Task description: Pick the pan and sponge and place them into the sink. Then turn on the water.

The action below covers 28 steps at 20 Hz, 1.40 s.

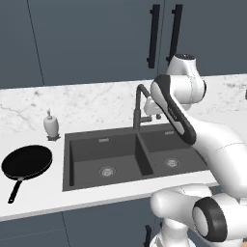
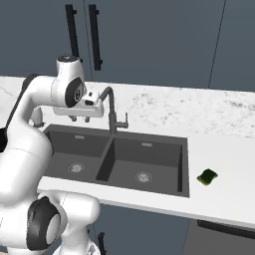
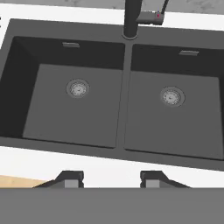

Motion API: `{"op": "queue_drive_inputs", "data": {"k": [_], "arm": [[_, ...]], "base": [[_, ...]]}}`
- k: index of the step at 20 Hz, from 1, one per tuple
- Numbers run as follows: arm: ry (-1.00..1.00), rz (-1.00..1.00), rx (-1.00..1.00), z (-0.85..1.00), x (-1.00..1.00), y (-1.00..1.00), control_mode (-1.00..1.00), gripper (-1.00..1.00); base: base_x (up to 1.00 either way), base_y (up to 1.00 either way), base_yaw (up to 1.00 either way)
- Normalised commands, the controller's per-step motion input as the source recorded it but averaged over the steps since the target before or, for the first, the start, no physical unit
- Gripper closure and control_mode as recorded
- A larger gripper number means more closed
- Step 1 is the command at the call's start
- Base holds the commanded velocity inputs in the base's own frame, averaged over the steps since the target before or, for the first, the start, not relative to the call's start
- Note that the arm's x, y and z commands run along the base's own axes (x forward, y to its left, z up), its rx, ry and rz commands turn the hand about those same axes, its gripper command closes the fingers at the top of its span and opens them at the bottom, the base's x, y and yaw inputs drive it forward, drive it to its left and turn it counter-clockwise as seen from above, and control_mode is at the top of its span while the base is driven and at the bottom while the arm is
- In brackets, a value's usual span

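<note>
I see the round, shallow, all-black frying pan (image 1: pixel 27 162) lying flat and upright on the white counter, left of the sink and apart from its rim, its long thin black handle pointing toward the counter's front edge. The small rectangular sponge (image 2: pixel 207 177) rests on the counter right of the sink, green face up with a yellow edge showing. The dark grey double-basin sink (image 3: pixel 124 109) has a round metal drain in each basin, either side of a centre divider.
</note>
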Motion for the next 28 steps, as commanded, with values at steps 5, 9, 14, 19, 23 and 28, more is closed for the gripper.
{"op": "queue_drive_inputs", "data": {"k": [5, 9, 14, 19, 23, 28], "arm": [[-0.01, 0.03, 0.0, 0.0, -0.31, 0.15, -1.0, -1.0], [0.0, 0.0, 0.0, -0.11, -0.73, 0.81, -1.0, -1.0], [-0.03, 0.02, 0.0, -0.18, -0.65, 0.97, -1.0, -1.0], [-0.06, 0.0, 0.0, -0.18, -0.35, 1.0, -1.0, -1.0], [-0.03, 0.0, 0.0, -0.09, -0.19, 1.0, -1.0, -1.0], [-0.02, 0.0, 0.0, -0.12, -0.02, 0.93, -1.0, -1.0]], "base": [[0.0, 0.0, 0.0], [0.0, 0.0, 0.0], [0.0, 0.0, 0.0], [0.0, 0.0, 0.0], [0.0, 0.0, 0.0], [0.0, 0.0, 0.0]]}}
